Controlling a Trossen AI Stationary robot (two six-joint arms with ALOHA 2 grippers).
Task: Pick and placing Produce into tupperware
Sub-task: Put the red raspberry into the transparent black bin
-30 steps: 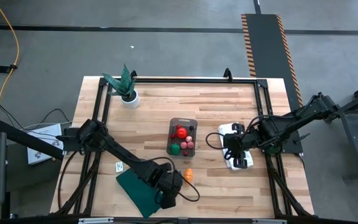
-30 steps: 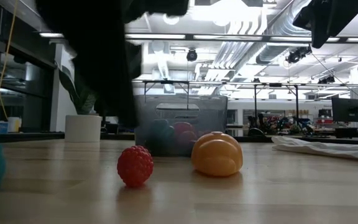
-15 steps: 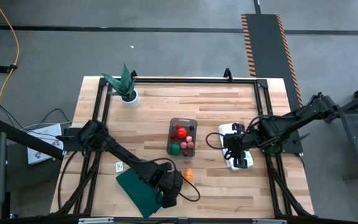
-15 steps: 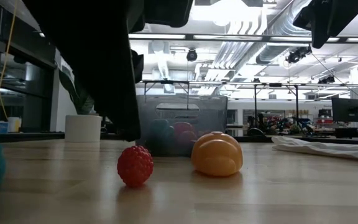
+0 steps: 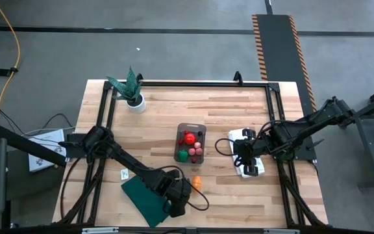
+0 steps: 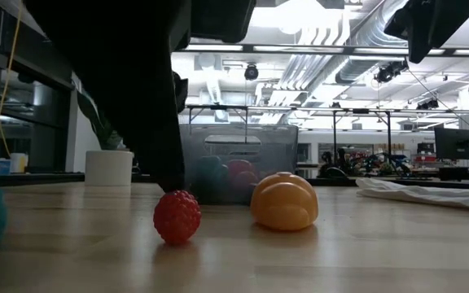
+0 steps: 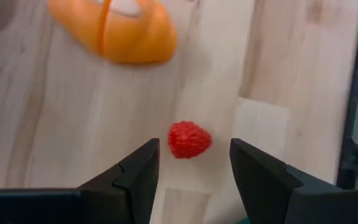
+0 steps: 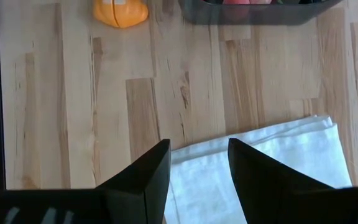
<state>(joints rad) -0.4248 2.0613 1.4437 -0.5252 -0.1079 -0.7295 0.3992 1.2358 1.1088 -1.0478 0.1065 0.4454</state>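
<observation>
A small red raspberry piece [image 7: 189, 139] lies on the wood table between the two fingers of my open left gripper [image 7: 194, 163], which points down over it near the table's near edge [image 5: 184, 191]. In the low view the raspberry [image 6: 177, 216] sits just below the dark fingers. An orange piece [image 5: 197, 182] rests on the table beside it [image 6: 284, 201]. The clear grey tupperware [image 5: 190, 143] stands mid-table with a red ball, a green piece and pink pieces inside. My right gripper [image 8: 196, 163] hangs open above the white cloth [image 8: 260, 155] on the table's right side.
A dark green cloth [image 5: 147, 200] lies under my left arm by the near edge. A small white tag [image 5: 124, 173] sits left of it. A potted spiky plant [image 5: 132, 92] stands at the far left. A black frame [image 5: 193, 83] rims the table.
My left gripper has come down toward the raspberry, its fingers now close above the table on either side of it. The raspberry and the orange piece have stayed put.
</observation>
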